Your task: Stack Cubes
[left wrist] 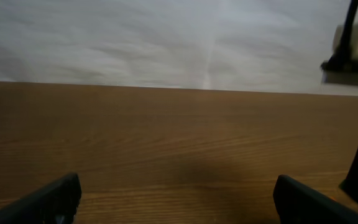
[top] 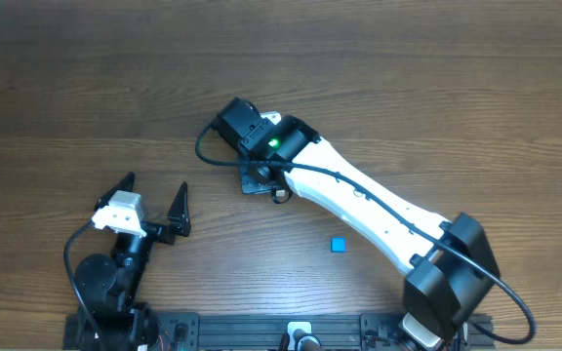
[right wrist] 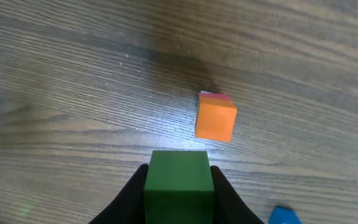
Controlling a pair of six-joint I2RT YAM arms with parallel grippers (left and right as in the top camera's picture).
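Observation:
My right gripper (right wrist: 178, 194) is shut on a green cube (right wrist: 178, 169) and holds it a little above the wooden table. Just past the green cube stands an orange cube (right wrist: 215, 121) set on top of a red cube (right wrist: 211, 95), of which only a thin edge shows. A blue cube (top: 338, 245) lies alone on the table beside the right arm; its corner (right wrist: 284, 216) also peeks into the right wrist view. The right gripper (top: 261, 178) is near the table's middle. My left gripper (top: 154, 190) rests open near its base, with nothing between its fingers (left wrist: 55, 198).
The wooden table (top: 437, 88) is bare around the cubes. The right arm's white link (top: 359, 200) stretches diagonally from its base at the lower right to the middle. A pale wall (left wrist: 166, 37) rises behind the table's far edge.

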